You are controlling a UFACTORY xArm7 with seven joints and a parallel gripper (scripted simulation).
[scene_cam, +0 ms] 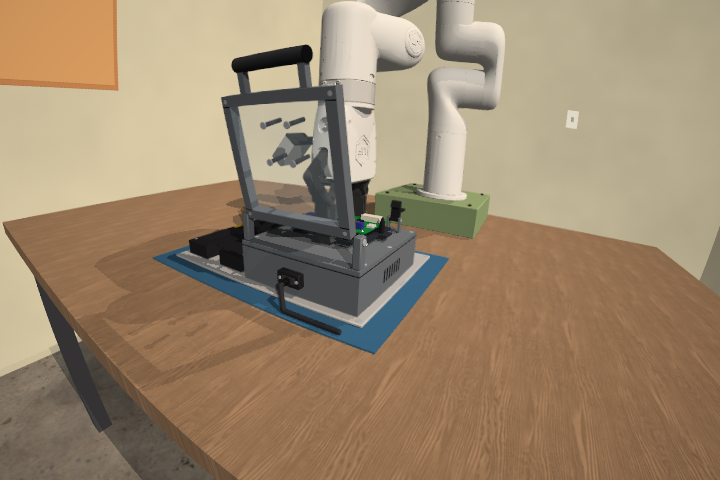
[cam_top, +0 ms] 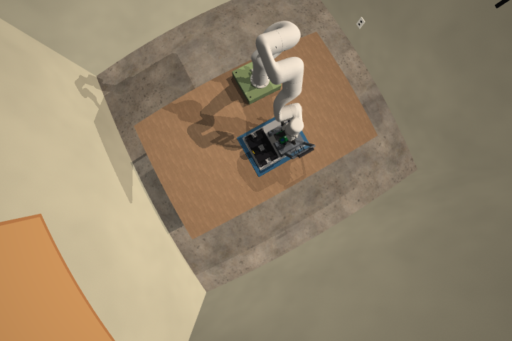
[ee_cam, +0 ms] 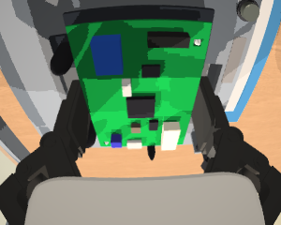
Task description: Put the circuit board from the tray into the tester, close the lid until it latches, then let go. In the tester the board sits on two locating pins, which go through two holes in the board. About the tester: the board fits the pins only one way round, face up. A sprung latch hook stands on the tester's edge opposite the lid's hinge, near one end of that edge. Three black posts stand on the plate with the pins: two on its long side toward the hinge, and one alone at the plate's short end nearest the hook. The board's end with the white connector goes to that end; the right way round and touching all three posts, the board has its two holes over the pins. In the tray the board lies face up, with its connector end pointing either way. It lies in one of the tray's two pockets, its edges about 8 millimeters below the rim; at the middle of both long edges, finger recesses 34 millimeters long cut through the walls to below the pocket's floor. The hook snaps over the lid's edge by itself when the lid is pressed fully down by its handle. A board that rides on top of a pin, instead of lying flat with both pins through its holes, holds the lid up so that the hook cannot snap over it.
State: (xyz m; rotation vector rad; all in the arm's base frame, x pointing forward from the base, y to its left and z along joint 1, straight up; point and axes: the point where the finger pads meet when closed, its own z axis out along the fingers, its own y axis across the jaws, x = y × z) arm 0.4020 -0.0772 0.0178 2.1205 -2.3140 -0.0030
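Wood-grained counter fills the lower frame; at centre, jaws spread wide apparently grip the circuit board over the tester. Seating seems unfinished; the raised lid awaits closing.
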